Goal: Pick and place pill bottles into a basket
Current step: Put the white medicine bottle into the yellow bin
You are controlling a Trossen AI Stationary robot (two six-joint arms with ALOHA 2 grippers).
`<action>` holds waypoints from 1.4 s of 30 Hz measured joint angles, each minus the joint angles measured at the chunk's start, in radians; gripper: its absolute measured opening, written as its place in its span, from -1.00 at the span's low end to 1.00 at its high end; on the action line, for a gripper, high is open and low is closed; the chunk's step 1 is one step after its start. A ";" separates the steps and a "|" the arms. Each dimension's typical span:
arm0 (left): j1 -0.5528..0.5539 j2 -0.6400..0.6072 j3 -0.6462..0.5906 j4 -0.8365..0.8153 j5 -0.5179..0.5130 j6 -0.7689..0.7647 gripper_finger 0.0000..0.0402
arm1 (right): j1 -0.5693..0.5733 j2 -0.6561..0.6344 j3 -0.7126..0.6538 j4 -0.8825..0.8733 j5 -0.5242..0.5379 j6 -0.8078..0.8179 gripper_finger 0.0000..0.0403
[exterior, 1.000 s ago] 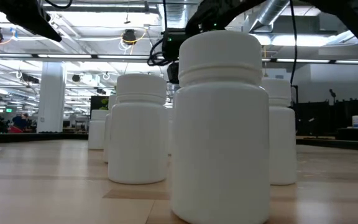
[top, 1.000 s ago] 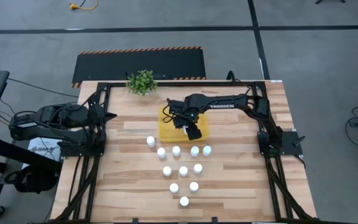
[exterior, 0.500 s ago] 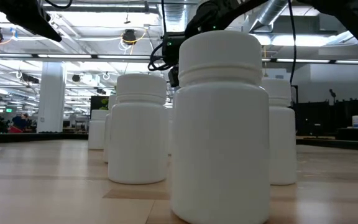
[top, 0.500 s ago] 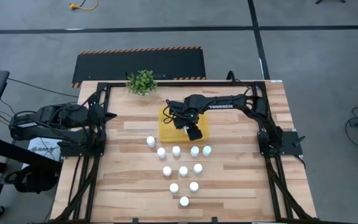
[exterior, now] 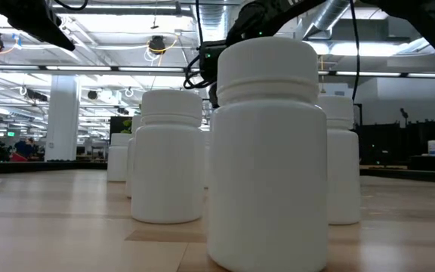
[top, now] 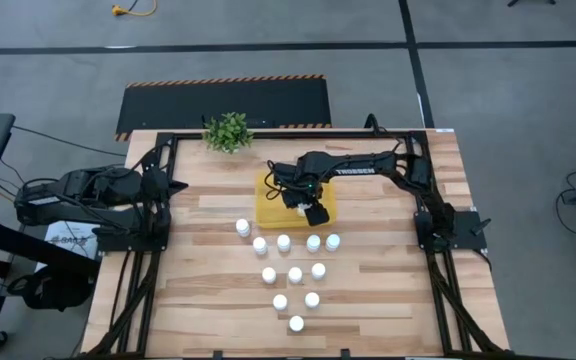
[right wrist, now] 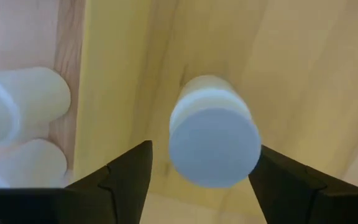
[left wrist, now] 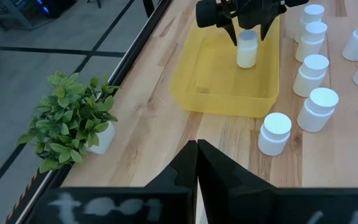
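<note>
A white pill bottle (right wrist: 213, 146) stands upright on its base on the floor of the yellow basket (left wrist: 216, 74). My right gripper (left wrist: 248, 34) hangs over it, pointing down and open, with one finger on either side of the bottle's upper part. Several more pill bottles (top: 295, 274) stand on the wooden table nearer the front edge than the basket (top: 271, 212). At the table's left edge my left gripper (left wrist: 196, 146) waits, shut and with nothing in it.
A small green plant (top: 228, 131) in a white pot stands at the far edge, left of the basket. A black frame (top: 158, 215) runs round the table. In the low view one bottle (exterior: 266, 151) stands close to the camera and hides much of the table behind it.
</note>
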 joint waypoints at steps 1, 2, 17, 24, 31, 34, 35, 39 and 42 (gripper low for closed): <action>0.000 0.000 0.000 0.000 0.000 0.000 -1.00 | -0.002 0.000 0.000 -0.011 0.004 0.000 0.22; 0.000 0.000 0.000 0.000 0.000 0.000 -1.00 | -0.002 0.000 0.000 -0.020 0.016 0.000 0.22; 0.000 0.000 0.000 0.000 0.000 0.000 -1.00 | -0.056 -0.001 0.175 -0.284 0.048 0.125 0.22; 0.000 0.000 0.000 0.000 0.000 0.000 -1.00 | -0.073 -0.029 0.338 -0.431 0.048 0.205 0.21; 0.000 0.000 0.000 0.000 0.000 0.000 -1.00 | -0.074 -0.207 0.354 -0.419 0.049 0.359 0.21; 0.000 0.000 0.000 0.000 0.000 0.006 -1.00 | -0.071 -0.303 0.354 -0.393 0.050 0.426 0.21; 0.000 0.000 0.000 0.000 -0.001 0.031 -1.00 | -0.066 -0.335 0.354 -0.382 0.053 0.450 0.21; 0.000 0.000 0.000 0.000 -0.002 0.150 -1.00 | -0.035 -0.447 0.354 -0.350 0.079 0.538 0.21; 0.000 0.000 0.000 0.000 -0.002 0.175 -1.00 | 0.008 -0.515 0.354 -0.356 0.124 0.599 0.21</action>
